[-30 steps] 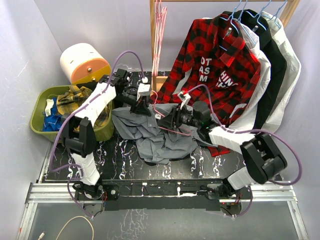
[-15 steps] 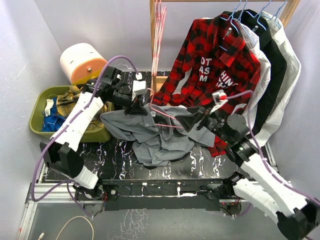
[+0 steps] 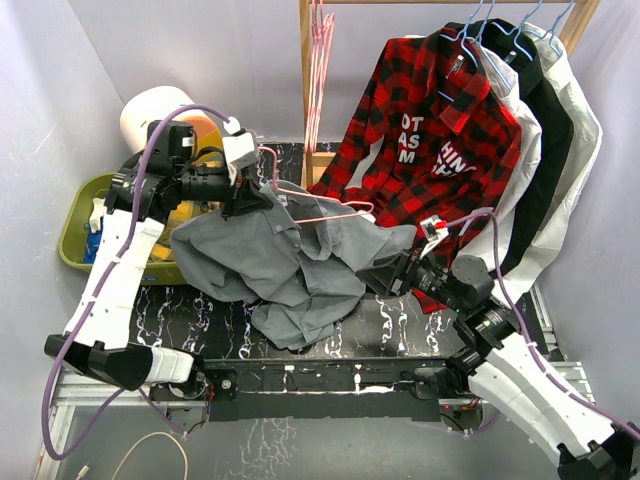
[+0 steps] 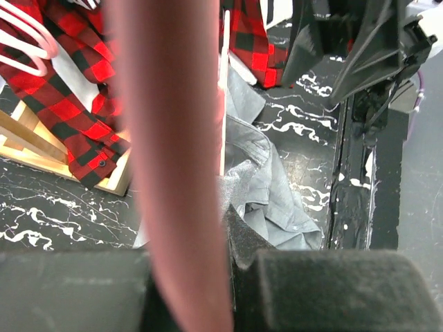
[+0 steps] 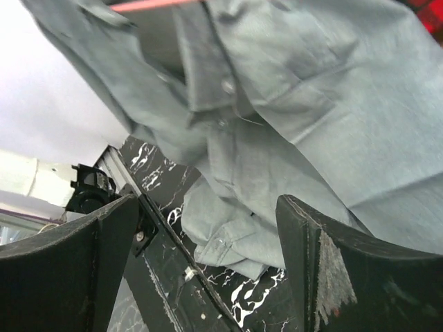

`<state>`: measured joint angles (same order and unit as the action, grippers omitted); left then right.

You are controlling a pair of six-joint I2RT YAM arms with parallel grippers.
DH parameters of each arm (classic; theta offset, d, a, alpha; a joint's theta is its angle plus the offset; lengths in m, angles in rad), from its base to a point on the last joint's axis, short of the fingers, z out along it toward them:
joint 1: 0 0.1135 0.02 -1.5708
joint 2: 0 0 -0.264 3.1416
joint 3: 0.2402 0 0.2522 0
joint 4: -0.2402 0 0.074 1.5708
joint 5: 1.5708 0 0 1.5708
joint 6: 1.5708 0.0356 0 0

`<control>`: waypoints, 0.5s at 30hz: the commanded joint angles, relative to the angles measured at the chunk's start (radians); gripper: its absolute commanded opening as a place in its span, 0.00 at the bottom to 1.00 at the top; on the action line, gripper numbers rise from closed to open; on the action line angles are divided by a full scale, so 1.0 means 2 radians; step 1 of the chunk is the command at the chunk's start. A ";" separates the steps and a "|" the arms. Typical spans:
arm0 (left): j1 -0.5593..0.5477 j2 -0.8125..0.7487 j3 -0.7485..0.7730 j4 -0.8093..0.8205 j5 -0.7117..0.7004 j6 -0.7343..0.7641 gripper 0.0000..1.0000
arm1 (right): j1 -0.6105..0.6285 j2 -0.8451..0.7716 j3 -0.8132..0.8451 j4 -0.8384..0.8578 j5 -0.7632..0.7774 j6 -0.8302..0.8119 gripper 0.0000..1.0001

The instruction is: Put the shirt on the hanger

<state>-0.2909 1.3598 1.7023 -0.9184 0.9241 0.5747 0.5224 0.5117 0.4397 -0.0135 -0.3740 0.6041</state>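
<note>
The pink hanger point(image 3: 318, 203) is held up over the table's back left, hook end in my left gripper point(image 3: 238, 188). In the left wrist view it is a blurred pink bar point(image 4: 173, 138) in front of the shut fingers of my left gripper point(image 4: 201, 277). The grey shirt point(image 3: 275, 255) drapes over the hanger, and its lower part lies on the black table point(image 3: 420, 320). It also shows in the left wrist view point(image 4: 277, 200). My right gripper point(image 3: 385, 275) is open and empty at the shirt's right edge. In its own view my right gripper point(image 5: 208, 207) faces the hanging shirt point(image 5: 291, 90), with the hanger point(image 5: 159, 3) at the top.
A green bin point(image 3: 75, 235) of clothes stands at the left, with a white and orange cylinder point(image 3: 160, 115) behind it. A wooden rack point(image 3: 305, 90) at the back holds pink hangers point(image 3: 320, 50), a red-black plaid shirt point(image 3: 420, 130) and other garments point(image 3: 545, 130).
My left arm has risen and swung left with the hanger, lifting the shirt's upper part. My right gripper has drawn back from the shirt, to the right and nearer.
</note>
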 commanded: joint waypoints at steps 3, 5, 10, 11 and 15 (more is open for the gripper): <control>0.014 -0.023 0.018 0.010 0.037 -0.036 0.00 | 0.007 0.092 0.034 0.097 -0.030 0.035 0.80; 0.015 -0.024 0.019 0.010 0.034 -0.036 0.00 | 0.029 0.133 0.050 0.123 -0.022 0.037 0.79; 0.015 -0.024 0.018 0.020 0.024 -0.044 0.00 | 0.113 0.203 0.087 0.181 0.049 0.028 0.79; 0.015 -0.024 0.017 0.022 0.023 -0.045 0.00 | 0.129 0.213 0.090 0.191 0.069 0.028 0.79; 0.016 -0.023 0.015 0.024 0.022 -0.046 0.00 | 0.176 0.240 0.092 0.207 0.176 0.018 0.79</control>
<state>-0.2646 1.3308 1.7096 -0.9012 0.9489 0.5003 0.8085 0.9642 0.5777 0.2665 -0.2493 0.6594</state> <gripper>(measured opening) 0.062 0.789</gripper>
